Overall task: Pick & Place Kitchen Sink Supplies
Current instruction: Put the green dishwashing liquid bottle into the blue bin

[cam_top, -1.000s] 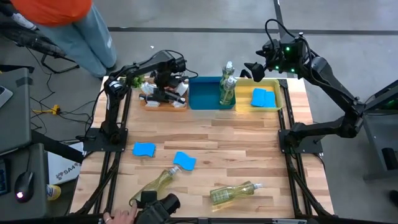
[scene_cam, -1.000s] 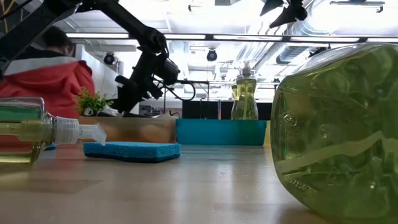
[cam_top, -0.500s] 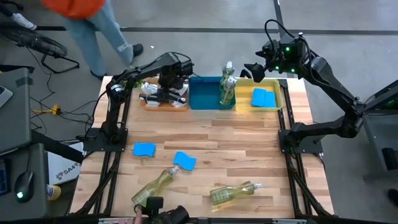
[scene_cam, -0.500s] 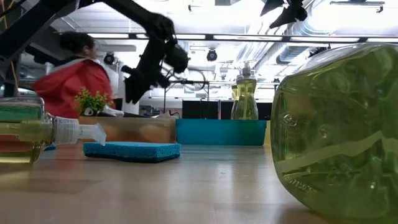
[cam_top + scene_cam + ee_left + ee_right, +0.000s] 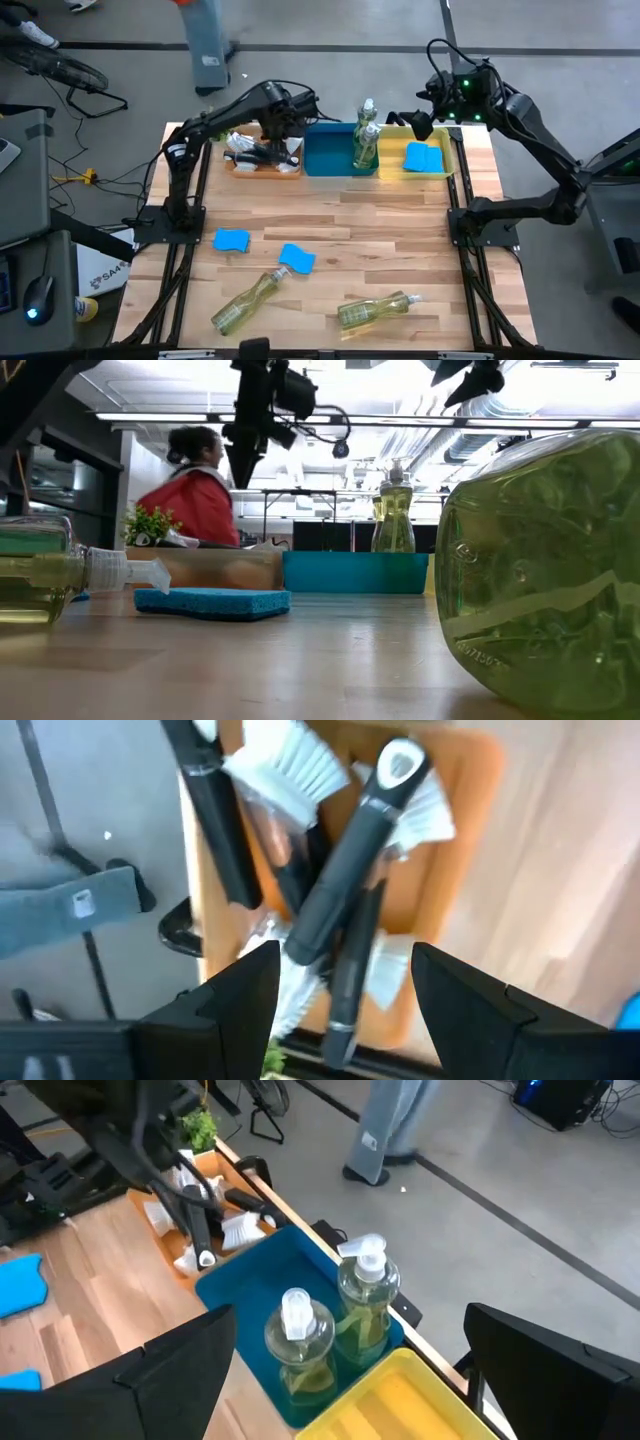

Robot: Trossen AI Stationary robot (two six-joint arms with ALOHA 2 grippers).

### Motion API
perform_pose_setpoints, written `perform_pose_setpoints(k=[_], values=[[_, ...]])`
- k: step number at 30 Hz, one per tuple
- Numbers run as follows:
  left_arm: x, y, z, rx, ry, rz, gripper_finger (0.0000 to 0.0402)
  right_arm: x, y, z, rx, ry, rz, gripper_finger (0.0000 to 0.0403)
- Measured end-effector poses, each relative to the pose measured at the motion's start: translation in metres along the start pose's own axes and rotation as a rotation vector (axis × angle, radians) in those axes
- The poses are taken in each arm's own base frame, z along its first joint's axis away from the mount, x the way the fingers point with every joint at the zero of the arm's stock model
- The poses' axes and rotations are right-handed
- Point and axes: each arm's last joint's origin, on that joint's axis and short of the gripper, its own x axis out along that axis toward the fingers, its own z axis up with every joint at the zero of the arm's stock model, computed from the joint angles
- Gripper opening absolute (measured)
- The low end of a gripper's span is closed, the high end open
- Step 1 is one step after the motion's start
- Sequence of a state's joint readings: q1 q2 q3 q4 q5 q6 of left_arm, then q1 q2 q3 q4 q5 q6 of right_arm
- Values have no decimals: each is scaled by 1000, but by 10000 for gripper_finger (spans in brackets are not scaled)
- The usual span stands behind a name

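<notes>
Black brushes [image 5: 350, 870] are left piled in the orange tray [image 5: 262, 165]; the left end effector [image 5: 283, 118], fingers apart and empty, has been raised above that tray. Two bottles [image 5: 250, 298] and two sponges [image 5: 232, 240] near it remain on the bench [image 5: 390, 250]. The right end effector [image 5: 418, 122] waits, spread wide.

— What is the table [image 5: 330, 230] showing?
— Pale wood planks, smooth, grain running across. The bottles [image 5: 378, 309] are looking like clear glossy plastic.
— And at twelve o'clock?
— The brushes [image 5: 345, 870] are showing matt black plastic handles and white bristles, lying in a plastic tray [image 5: 470, 840]. The sponges [image 5: 231, 240] are looking soft and matt.
</notes>
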State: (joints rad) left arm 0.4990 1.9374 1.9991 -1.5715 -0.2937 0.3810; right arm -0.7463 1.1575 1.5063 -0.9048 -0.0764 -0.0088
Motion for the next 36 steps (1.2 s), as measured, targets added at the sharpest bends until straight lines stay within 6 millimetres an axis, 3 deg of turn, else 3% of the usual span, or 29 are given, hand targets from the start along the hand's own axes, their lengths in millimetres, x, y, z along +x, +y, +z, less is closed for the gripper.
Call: perform_pose_setpoints(k=[6,15,26,36], values=[[-18,-25,3,-74,-71,-63,221,-11,1,-8,-37,43,10,385],[-35,-79,15,-66,-121,-155,221,-21,5,-18,-74,113,114,385],[-59,-155,17,-145,-132,-258,221,-33,7,-22,-88,103,156,385],[-82,-235,0,-292,-117,-294,221,-33,8,-22,-109,100,177,385]])
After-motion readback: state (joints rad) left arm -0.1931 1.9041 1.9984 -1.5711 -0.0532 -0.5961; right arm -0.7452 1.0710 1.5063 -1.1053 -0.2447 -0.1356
